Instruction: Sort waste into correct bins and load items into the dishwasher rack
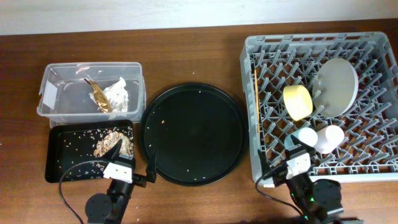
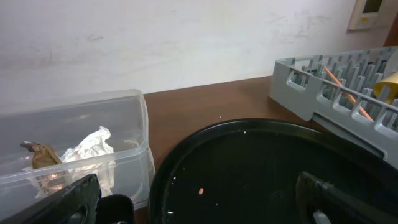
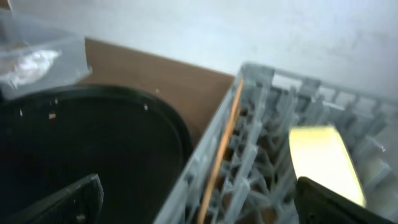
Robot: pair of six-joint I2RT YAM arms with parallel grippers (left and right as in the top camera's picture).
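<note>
looks close to done, so the risks are mostly knock-ons. both arms sit at 6 o'clock. the left gripper [image 1: 118,155] is spread and empty over the near end of the black tray [image 1: 50,155] at 8 o'clock. the right gripper [image 1: 297,152] is spread and empty over the 6 o'clock edge of the dishwasher rack [image 1: 248,68] at 3 o'clock. the napkin [image 1: 118,93] and gold scrap [image 1: 96,93] are in the clear tub [image 1: 87,67] at 10 o'clock; the food scraps [image 1: 115,144] and crumbs [image 1: 78,155] are in the black tray. in the rack, the plate [image 1: 339,84] leans tilted, with the yellow bowl [image 1: 298,102] on its side just beside it. one small cup [image 1: 307,136] and a second cup [image 1: 332,138] lie close to the right gripper, colours washed out from overhead. the chopsticks [image 1: 255,102] run along the rack's 9 o'clock wall. risks: a careless lift or swing of the right arm clips the cups or shoves the bowl into the plate, which is only propped. the chopsticks look thin enough to drop through the rack floor if bumped. a low sweep by the left gripper would drag scraps over the tray lip onto the surface [image 1: 186,56]. the few pale specks on the round tray [image 1: 186,112] at centre look too small to pinch, and chasing them likely scatters them.
</note>
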